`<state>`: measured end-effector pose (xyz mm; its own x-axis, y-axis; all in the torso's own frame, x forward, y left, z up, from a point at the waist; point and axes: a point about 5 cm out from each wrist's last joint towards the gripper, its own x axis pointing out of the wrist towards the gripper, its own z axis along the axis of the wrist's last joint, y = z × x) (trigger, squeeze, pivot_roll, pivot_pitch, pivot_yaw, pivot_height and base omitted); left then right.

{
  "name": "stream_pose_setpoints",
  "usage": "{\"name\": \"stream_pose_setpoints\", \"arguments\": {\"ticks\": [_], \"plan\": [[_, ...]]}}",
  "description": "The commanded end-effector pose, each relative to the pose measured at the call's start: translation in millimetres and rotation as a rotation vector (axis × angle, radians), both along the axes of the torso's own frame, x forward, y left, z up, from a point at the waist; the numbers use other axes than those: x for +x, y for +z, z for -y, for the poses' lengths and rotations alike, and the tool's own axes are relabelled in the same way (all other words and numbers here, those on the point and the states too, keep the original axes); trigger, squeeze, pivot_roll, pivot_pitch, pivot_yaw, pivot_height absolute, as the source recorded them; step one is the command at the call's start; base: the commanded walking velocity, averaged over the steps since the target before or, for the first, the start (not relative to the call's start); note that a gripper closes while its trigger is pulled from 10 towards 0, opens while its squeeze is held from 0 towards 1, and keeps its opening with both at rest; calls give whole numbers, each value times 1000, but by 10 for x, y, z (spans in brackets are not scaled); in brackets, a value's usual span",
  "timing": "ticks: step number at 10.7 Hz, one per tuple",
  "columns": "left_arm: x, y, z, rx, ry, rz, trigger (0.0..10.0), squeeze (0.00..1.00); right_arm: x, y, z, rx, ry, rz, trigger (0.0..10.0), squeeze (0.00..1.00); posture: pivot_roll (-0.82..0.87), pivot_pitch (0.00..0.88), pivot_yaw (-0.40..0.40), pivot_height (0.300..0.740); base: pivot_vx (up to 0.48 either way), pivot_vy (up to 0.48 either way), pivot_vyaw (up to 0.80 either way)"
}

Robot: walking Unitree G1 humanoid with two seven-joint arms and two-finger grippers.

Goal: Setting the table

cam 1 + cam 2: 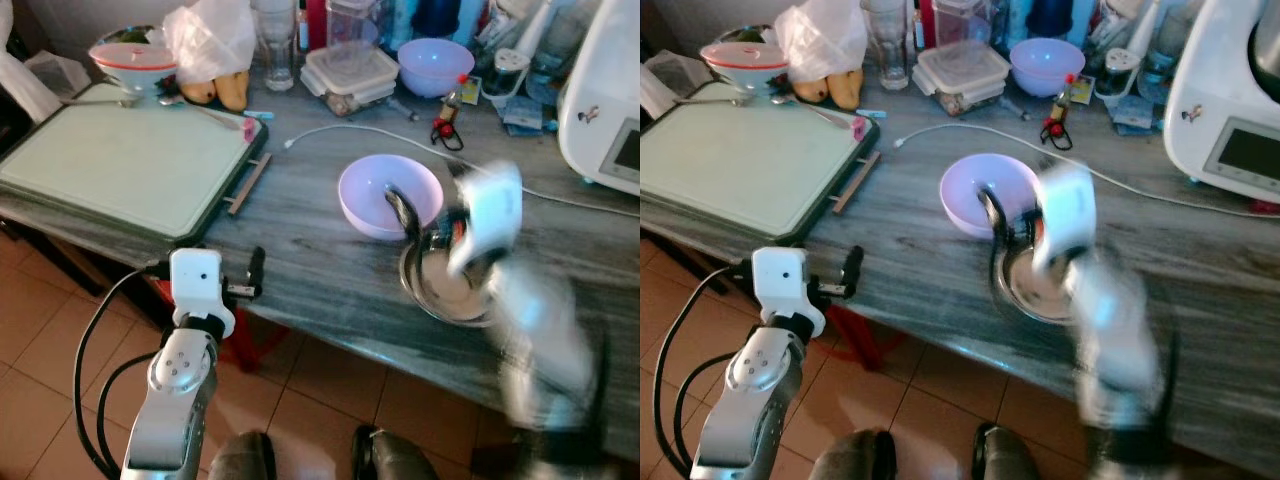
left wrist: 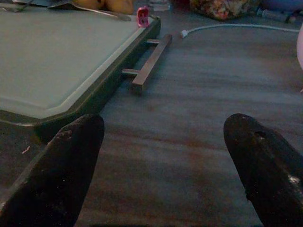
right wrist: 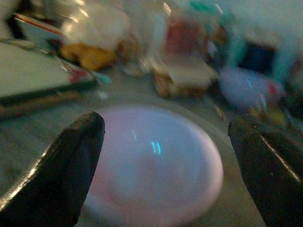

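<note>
While the right gripper [image 3: 161, 165] hangs blurred with fingers spread wide and empty, the lilac bowl [image 1: 390, 195] sits straight ahead of them mid-worktop [image 1: 320, 270], touching a steel bowl [image 1: 450, 290]. The left gripper [image 2: 165, 165], also open and empty, waits farther off near the tray [image 1: 120, 160].

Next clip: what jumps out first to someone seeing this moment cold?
The blurred right gripper, fingers spread, reaching over the lilac bowl and the steel dish beside it near the table's front edge. Further left, the left gripper hangs open by the big pale green tray.
</note>
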<state>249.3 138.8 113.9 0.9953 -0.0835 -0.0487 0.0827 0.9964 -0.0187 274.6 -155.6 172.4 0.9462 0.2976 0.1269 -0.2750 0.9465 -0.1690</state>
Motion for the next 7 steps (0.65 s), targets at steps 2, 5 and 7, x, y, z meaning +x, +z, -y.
{"name": "stream_pose_setpoints", "arguments": {"ticks": [2,5,7], "plan": [[-22,17,-15,-4,-11,-4,10000,0,-136,-53,72,42,-145,11,10000,937,-18,122,10,740,0,0,0],[-16,44,-13,-13,-13,0,10000,0,-169,-107,89,55,-175,-5,10000,0,-20,124,11,740,-276,0,-715],[-15,49,-9,-25,-19,-2,10000,0,-184,-125,51,68,-155,-7,10000,0,-19,125,15,740,-332,0,0]]}}
